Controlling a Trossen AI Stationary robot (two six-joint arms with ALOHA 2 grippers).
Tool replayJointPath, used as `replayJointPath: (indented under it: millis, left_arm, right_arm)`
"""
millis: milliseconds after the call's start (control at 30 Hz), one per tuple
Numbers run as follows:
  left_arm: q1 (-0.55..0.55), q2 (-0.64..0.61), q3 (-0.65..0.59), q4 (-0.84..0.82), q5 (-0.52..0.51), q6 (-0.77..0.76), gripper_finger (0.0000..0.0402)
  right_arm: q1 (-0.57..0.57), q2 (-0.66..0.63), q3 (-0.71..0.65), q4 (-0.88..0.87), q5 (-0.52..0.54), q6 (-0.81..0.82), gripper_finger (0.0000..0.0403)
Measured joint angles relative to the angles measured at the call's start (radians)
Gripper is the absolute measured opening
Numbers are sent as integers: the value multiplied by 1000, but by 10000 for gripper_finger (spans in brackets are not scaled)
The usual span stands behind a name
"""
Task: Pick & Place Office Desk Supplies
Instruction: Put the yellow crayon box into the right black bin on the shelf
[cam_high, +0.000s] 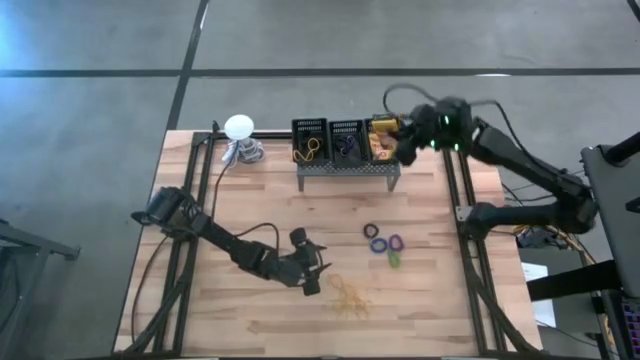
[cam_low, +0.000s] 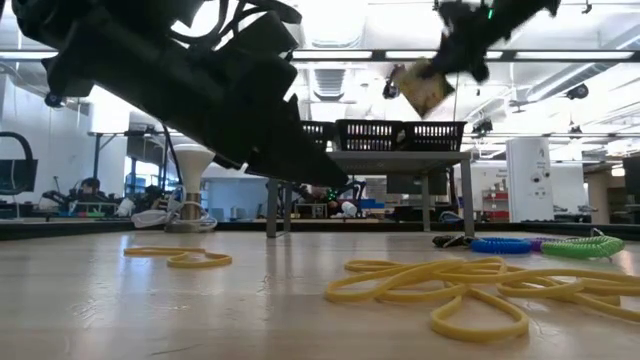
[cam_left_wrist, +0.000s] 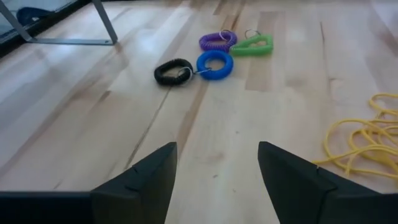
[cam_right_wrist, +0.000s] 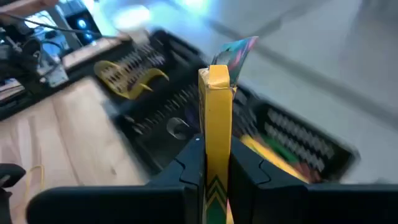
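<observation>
The right hand (cam_right_wrist: 216, 163) grips a flat yellow crayon box (cam_right_wrist: 217, 112) over the black mesh bins (cam_high: 345, 140), which seem partly filled. The left hand (cam_left_wrist: 216, 168), partly open, hovers near the yellow rubber bands (cam_high: 350, 296); the coloured coil rings (cam_high: 385, 242) remain on the wooden tabletop (cam_high: 450, 300)

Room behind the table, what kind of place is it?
Probably a robot lab or workshop: long ceiling lights, other workbenches, and two robot arms at a wooden table sorting supplies.
</observation>
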Motion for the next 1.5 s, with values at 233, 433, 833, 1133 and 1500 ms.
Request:
replayJointPath:
  millis: [233, 433, 833, 1133, 1500]
  left_arm:
    - [1, 0, 0, -3, -1, 8, 227]
    - [1, 0, 0, -3, -2, 10, 227]
    - [1, -1, 0, -11, -4, 13, 227]
    - [1, -1, 0, -11, -4, 13, 227]
    - [2, -1, 0, -14, -5, 13, 227]
  right_arm:
    - [-200, 143, 57, -10, -263, 60, 34]
    - [-194, 204, 88, -62, -281, 83, 34]
    - [-192, 213, 38, -35, -294, 128, 34]
    - [-192, 231, 27, -37, -286, 103, 85]
    - [-192, 237, 37, -8, -256, 44, 180]
